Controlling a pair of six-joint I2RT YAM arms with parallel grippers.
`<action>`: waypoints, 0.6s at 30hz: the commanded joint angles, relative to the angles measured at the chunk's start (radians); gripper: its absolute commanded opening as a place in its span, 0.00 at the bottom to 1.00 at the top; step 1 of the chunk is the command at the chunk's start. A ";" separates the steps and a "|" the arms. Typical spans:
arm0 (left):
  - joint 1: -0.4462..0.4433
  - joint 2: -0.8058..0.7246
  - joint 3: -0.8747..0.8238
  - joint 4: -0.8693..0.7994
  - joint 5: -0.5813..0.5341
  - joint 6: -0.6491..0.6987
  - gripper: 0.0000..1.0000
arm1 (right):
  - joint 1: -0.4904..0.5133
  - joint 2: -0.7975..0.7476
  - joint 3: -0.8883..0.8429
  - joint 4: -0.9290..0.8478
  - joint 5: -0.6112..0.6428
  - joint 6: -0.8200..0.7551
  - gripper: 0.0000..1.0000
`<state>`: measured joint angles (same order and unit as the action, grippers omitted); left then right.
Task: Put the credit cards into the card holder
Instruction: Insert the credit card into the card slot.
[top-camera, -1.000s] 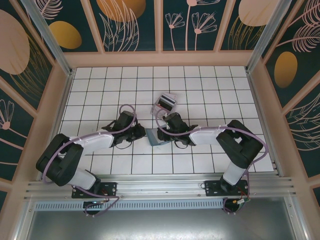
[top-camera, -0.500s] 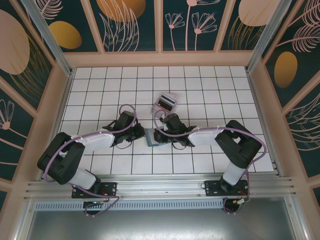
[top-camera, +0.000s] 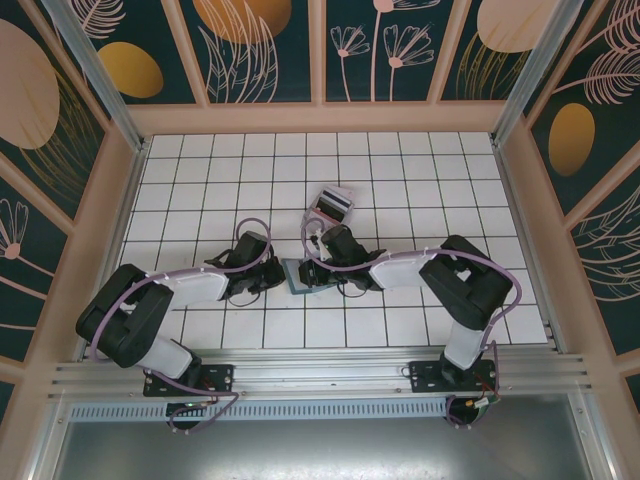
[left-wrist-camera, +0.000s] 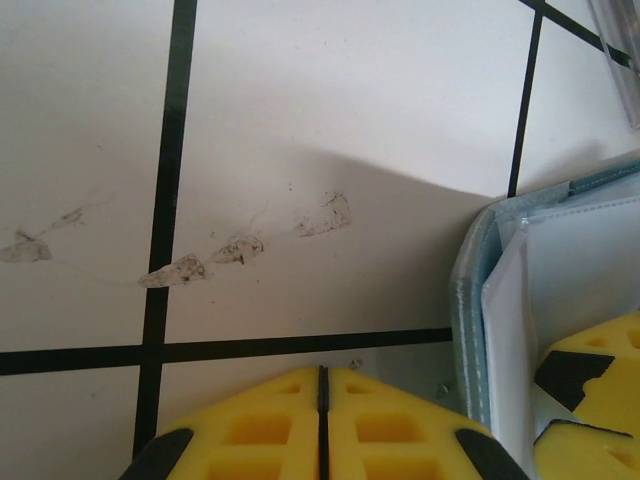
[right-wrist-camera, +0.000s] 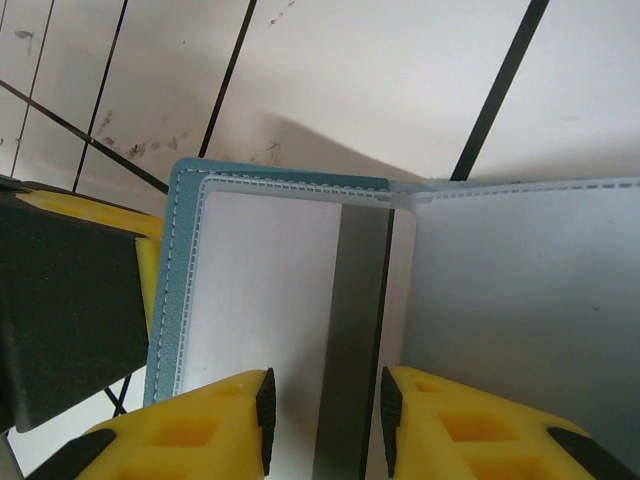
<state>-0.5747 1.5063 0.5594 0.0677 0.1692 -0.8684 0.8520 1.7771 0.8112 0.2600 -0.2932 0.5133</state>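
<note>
The teal card holder (top-camera: 296, 277) lies open on the tiles between my two grippers. In the right wrist view its stitched teal edge (right-wrist-camera: 180, 260) frames a pale inside panel. On that panel a white credit card with a dark grey stripe (right-wrist-camera: 355, 300) lies flat. My right gripper (right-wrist-camera: 323, 405) hovers open right over the card, one jaw on each side of the stripe. My left gripper (left-wrist-camera: 322, 375) is shut on nothing, just left of the holder's edge (left-wrist-camera: 468, 300). From above, the left gripper (top-camera: 272, 274) and right gripper (top-camera: 315, 272) nearly meet.
A clear upright stand (top-camera: 333, 204) with dark-striped contents sits one tile behind the holder. The white tiled floor (top-camera: 400, 170) is walled by a pale wooden frame (top-camera: 130, 200). Smudges mark the tile (left-wrist-camera: 240, 248) ahead of the left gripper.
The right gripper has slid left and now sits over the holder. The holder has shifted slightly left and lies flatter. The left gripper has come down beside it.
</note>
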 joint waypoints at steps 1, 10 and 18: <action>-0.003 0.009 0.014 -0.029 -0.044 0.016 0.10 | 0.009 0.017 0.015 -0.032 -0.048 -0.020 0.37; 0.050 -0.126 0.088 -0.238 -0.167 0.092 0.16 | -0.012 -0.108 0.058 -0.174 0.034 -0.069 0.39; 0.076 -0.078 0.294 -0.305 -0.201 0.195 0.19 | -0.057 -0.282 -0.060 -0.204 0.063 -0.021 0.36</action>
<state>-0.5045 1.3960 0.7803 -0.1944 -0.0101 -0.7368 0.8078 1.5543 0.8097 0.0990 -0.2565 0.4736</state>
